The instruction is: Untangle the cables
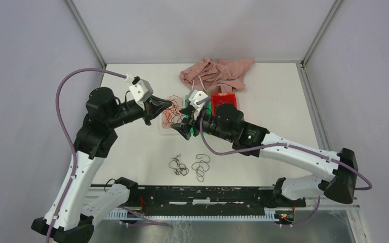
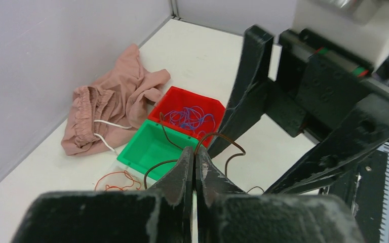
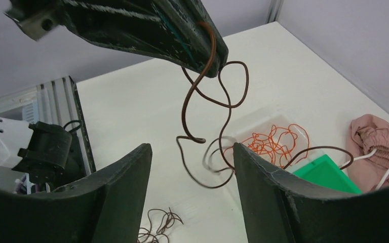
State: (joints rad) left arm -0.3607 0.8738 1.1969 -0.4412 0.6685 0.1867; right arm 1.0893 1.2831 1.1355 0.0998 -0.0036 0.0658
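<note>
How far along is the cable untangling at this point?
Done: blue cables sit in the red bin, orange cables lie apart, and some brown cables lie loose by themselves. In hand: the left gripper is shut on a brown cable that dangles in loops by the open right gripper. Left: that cable is not yet set down.

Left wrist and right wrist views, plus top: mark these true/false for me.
1. The left claw is shut on a brown cable. True.
2. The right claw is clamped on that cable too. False: it is open, and the cable hangs in front of it.
3. The red bin holds blue cables. True.
4. The pink cloth lies inside the green bin. False: it lies on the table beside the bins.
5. Loose dark cables lie on the table near the arm bases. True.
</note>
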